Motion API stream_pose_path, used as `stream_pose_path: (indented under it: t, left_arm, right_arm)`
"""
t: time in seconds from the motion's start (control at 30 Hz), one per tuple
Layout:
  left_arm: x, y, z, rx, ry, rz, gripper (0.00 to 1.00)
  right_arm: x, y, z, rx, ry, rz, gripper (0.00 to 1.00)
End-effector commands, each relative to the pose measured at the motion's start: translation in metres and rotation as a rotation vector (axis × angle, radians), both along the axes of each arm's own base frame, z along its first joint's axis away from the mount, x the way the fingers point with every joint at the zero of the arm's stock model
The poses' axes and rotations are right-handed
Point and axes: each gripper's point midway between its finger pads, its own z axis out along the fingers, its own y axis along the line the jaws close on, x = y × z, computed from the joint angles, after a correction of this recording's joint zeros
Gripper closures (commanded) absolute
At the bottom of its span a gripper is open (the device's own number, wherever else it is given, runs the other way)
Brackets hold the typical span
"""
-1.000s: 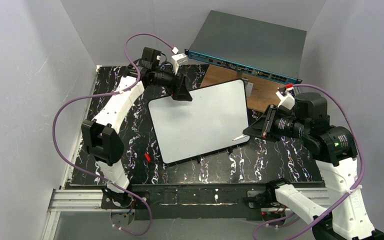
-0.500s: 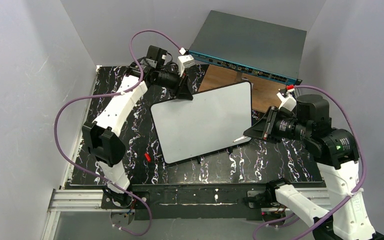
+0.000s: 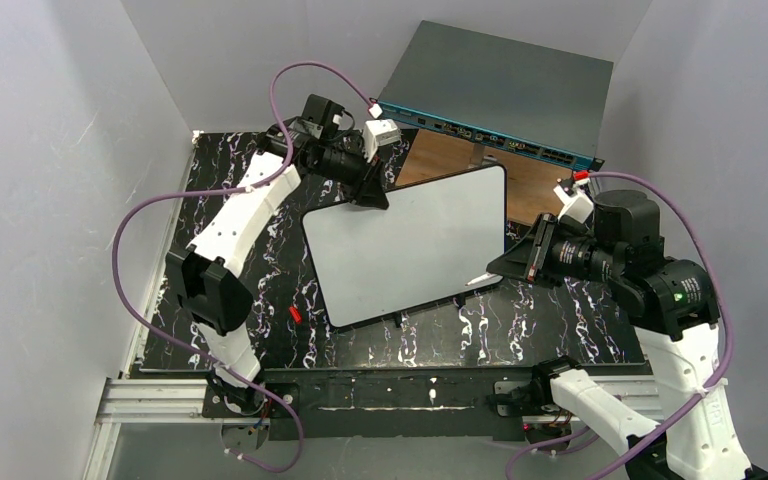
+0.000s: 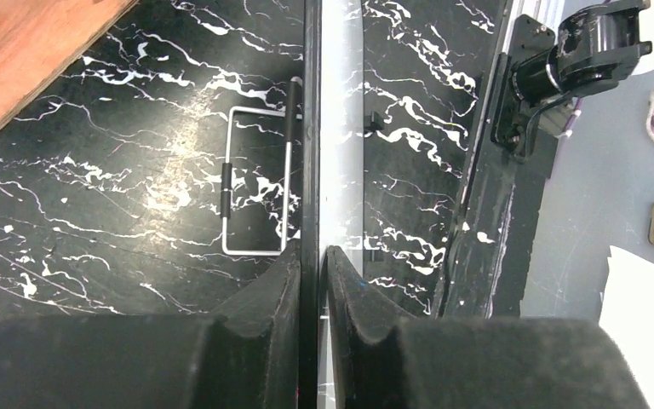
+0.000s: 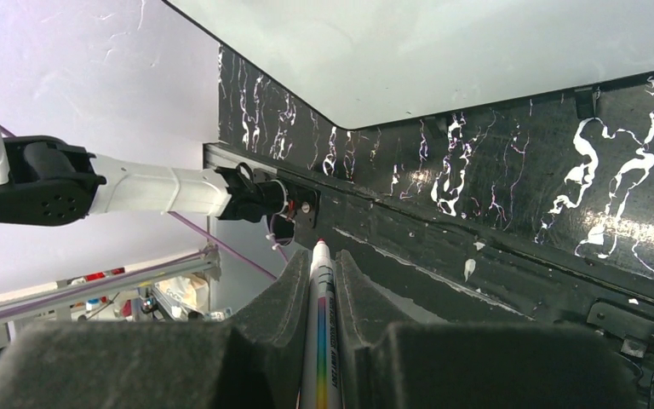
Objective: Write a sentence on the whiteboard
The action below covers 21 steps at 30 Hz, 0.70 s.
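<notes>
1. Glossy whiteboard [image 3: 405,250] stands propped up, skewed mid-counter [image 3: 580,320]. The counter is black w/ white veining.
2. Board's far R corner overlaps a wood panel [image 3: 535,185] in top view.
3. L fingers [image 3: 372,196] pinch board's far L edge.
4. R fingers [image 3: 495,268] are pressed on a marker [image 5: 321,324], its tip just beside board's near R edge.
5. Grey box [image 3: 505,85] w/ teal front sits at back. Plain grey walls [image 3: 50,200] on 3 sides.

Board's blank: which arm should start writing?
Right. The right fingers grip the marker beside the whiteboard's right edge; the left fingers are clamped on its far edge, holding it.
</notes>
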Motion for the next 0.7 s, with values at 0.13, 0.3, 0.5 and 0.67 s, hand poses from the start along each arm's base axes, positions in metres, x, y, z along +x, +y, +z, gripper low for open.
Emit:
stream_pose_path:
  t: [0.13, 0.3, 0.5, 0.67]
  left_arm:
    - [-0.039, 0.006, -0.005, 0.087, 0.004, -0.066, 1.0]
    - [-0.035, 0.007, -0.005, 0.114, -0.023, -0.037, 1.0]
    - [-0.022, 0.02, -0.033, 0.215, -0.026, 0.06, 1.0]
    - [-0.013, 0.019, -0.047, 0.214, -0.034, 0.132, 1.0]
  right_arm:
    - [0.005, 0.005, 0.007, 0.032, -0.039, 0.021, 0.99]
    - [0.014, 0.011, 0.006, 0.06, -0.089, 0.03, 0.99]
    - [0.034, 0.018, 0.004, 0.089, -0.145, 0.023, 0.99]
    - [0.048, 0.024, 0.005, 0.085, -0.146, 0.032, 0.99]
